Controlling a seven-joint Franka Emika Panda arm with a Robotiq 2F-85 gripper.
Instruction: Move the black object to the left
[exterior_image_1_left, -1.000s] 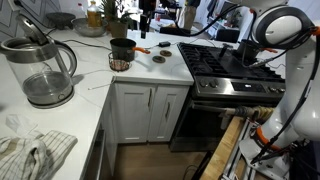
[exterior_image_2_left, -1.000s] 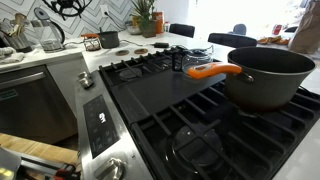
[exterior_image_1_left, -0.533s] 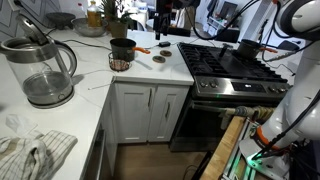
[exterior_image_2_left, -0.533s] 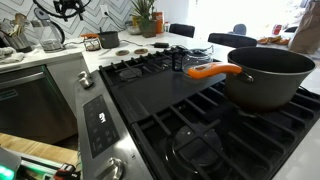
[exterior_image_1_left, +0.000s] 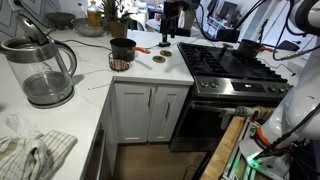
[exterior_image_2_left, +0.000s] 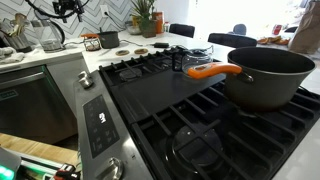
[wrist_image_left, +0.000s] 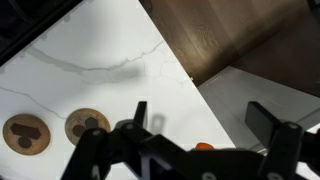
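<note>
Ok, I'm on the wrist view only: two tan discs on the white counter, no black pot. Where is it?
Observer: The black pot stands on the counter between the glass kettle and the stove, outside your view except for the tip of its orange handle.
Operator: Is anything under it?
Observer: No, it sits directly on the counter.
Operator: And where am I relative to it?
Observer: The gripper hangs above the counter on the stove side of the pot, clearly apart from it.
</note>
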